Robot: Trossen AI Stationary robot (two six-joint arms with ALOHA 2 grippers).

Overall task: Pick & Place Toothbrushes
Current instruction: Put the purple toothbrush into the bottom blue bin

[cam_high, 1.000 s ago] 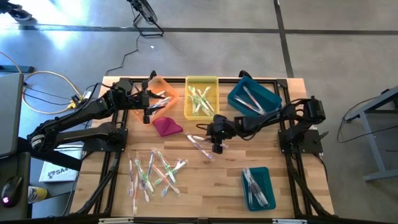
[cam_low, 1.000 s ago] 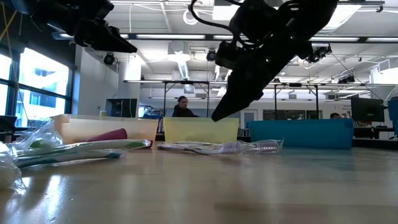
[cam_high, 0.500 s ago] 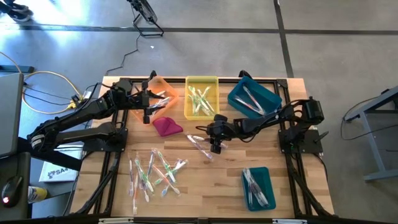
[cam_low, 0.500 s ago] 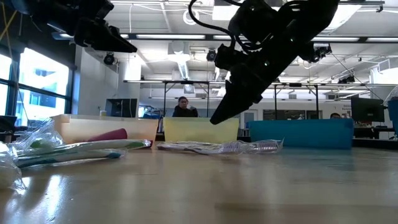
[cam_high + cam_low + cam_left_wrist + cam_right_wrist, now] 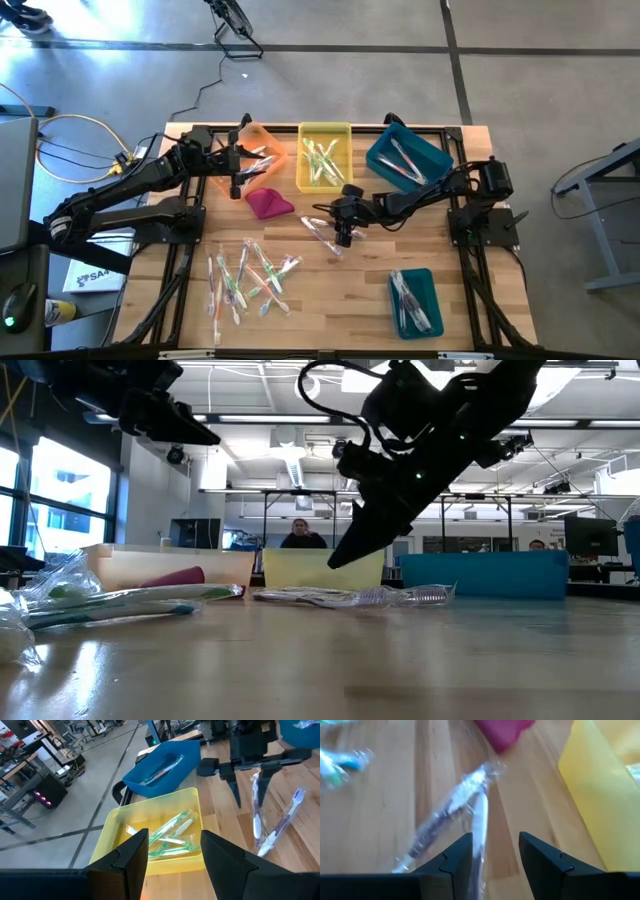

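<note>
Right gripper (image 5: 343, 237) has slid a bit left, jaws open and empty over two wrapped toothbrushes (image 5: 322, 232). Light, crinkly, slippery; I'd pinch mid-handle.

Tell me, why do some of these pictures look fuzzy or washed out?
Right wrist view: the wrapped toothbrushes and the magenta cloth are smeared by blur. Low view: the near toothbrushes are soft, and the right arm shows as a dark silhouette against the bright ceiling lights. High view: bluish glare washes the floor.
</note>
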